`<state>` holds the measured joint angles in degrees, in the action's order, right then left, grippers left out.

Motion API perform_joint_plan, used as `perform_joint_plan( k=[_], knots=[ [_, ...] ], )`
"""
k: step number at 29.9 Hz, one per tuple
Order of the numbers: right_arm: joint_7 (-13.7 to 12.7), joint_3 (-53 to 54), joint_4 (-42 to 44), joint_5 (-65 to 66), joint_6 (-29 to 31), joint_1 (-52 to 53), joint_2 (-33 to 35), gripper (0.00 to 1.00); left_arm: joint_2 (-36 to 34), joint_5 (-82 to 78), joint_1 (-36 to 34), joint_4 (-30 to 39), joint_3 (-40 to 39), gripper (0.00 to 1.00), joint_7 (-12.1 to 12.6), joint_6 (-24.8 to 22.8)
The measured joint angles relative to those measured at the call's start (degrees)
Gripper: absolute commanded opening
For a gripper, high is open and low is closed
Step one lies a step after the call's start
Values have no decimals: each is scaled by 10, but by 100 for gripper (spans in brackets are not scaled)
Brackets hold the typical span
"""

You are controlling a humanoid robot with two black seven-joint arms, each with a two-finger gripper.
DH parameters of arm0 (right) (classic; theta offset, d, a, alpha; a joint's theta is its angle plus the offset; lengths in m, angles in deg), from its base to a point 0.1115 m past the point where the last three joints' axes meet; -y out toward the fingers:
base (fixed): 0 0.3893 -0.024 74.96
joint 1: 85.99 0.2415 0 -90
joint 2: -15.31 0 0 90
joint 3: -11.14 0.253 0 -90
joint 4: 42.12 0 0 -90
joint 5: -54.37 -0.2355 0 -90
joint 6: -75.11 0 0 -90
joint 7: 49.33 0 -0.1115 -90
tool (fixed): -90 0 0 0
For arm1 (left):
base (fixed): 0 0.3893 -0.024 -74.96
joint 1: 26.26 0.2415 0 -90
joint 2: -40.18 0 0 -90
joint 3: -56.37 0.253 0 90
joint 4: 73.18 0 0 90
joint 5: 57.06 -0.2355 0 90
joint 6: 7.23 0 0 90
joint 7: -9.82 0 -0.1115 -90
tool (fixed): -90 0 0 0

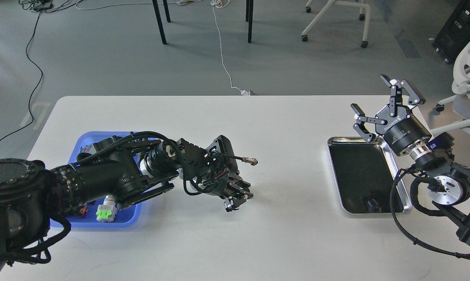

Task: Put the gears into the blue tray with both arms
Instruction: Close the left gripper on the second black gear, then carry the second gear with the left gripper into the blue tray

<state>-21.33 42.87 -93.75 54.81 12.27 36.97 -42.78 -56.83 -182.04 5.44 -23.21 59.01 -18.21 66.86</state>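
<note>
My left gripper [240, 195] is low over the white table, right of the blue tray [130, 217]. Its fingers are drawn together at the spot where a small black gear lay. The gear is hidden between them. My left arm covers most of the blue tray. My right gripper [379, 107] hangs open with nothing in it, above the far edge of the black tray [397, 171]. A small dark reflection shows near that tray's front edge.
In the blue tray lie a green-capped switch [105, 214] and a red one [81, 210]. A cable plug [250, 160] sticks out from my left wrist. White tabletop [289, 175] stretches between the two trays. Chairs and cables stand on the floor beyond.
</note>
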Motion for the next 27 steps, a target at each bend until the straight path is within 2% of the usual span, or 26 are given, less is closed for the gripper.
perform_joint_plan(
  k=[9, 13, 17, 22, 27],
  knots=[
    [0, 0, 0, 0, 0, 0, -2, 97, -5, 0, -10, 5, -4, 11, 1, -2],
    [0, 0, 0, 1, 0, 0, -5, 97, -38, 0, -27, 21, -9, 11, 1, -1],
    [0, -2, -1, 1, -1, 0, -9, 97, -118, 4, -47, 63, -10, 11, 0, -1],
    [0, -4, -3, 2, -2, -1, -18, 97, -253, 23, -58, 119, -10, 12, 0, -1],
    [0, -6, -3, 2, -2, 0, -29, 97, -364, 24, -46, 133, -6, 13, 0, 3]
  ],
)
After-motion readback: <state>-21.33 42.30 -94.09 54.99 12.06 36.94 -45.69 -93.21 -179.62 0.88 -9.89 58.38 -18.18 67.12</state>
